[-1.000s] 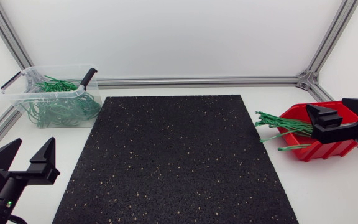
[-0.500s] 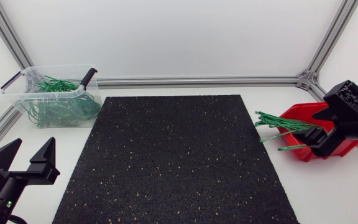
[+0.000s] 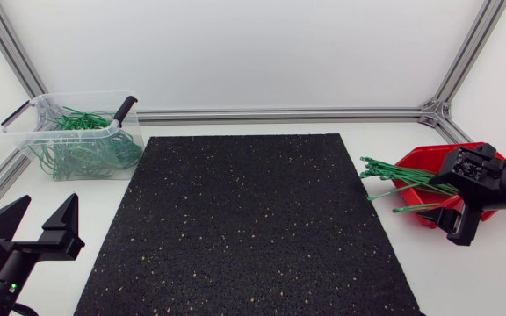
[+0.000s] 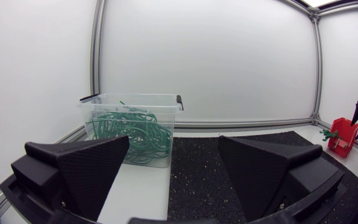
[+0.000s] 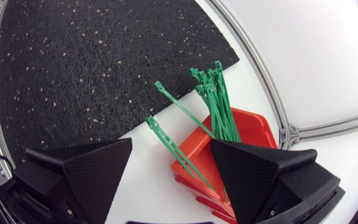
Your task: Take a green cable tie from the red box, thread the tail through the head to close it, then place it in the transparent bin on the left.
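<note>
**Grippers both apart, nothing held**

At the lower left of the head view, my left gripper (image 3: pixel 46 212) sits with its fingers spread wide and nothing between them. In the upper left stands the transparent bin (image 3: pixel 82 95), with a tangle of looped green ties (image 3: pixel 86 145) inside. The black speckled mat (image 3: pixel 253 228) fills the middle. At the right edge, the red box (image 3: pixel 424 156) holds a bundle of straight green cable ties (image 3: pixel 401 177), their ends sticking out over its rim toward the mat. My right gripper (image 5: pixel 171 149) hangs over that box with its fingers apart. The ties lie below the gap, and it is clamped on nothing.
</note>
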Motion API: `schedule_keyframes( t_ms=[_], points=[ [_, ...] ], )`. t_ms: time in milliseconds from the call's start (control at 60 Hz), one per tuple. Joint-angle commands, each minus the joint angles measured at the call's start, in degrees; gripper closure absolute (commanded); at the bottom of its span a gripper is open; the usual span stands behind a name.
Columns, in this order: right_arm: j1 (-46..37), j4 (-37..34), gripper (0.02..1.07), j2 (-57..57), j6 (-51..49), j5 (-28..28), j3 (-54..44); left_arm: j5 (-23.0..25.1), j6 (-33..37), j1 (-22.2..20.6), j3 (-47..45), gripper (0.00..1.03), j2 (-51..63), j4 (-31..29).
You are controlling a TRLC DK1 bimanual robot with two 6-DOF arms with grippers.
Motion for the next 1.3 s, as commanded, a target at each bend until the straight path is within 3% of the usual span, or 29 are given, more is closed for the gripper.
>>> schedule_keyframes(
  t_ms=[0, 217, 383, 1083, 1283],
  points=[
    [-1.7, 0.1, 0.15, 2.3, -8.1, 0.1, -2.4, -0.5, -0.6, 0.3, -2.3, 0.03, -0.3, -0.6],
    [-4.1, 0.7, 0.15, 3.7, -20.6, -0.1, -6.4, -0.5, -0.6, 0.5, -2.3, 0.03, -0.3, -0.6],
    [-4.3, 1.3, 0.15, 3.3, -23.2, -1.7, -7.4, -0.5, -0.6, 0.4, -2.3, 0.03, -0.3, -0.7],
    [0.7, 7.6, 0.15, 12.3, -20.5, 0.8, -6.5, -0.5, -0.6, 0.3, -2.3, 0.03, -0.2, -0.9],
    [0.7, 12.4, 0.15, 14.4, -19.7, 3.2, -6.3, -0.5, -0.6, 0.1, -2.3, 0.03, -0.2, -0.9]
  ],
)
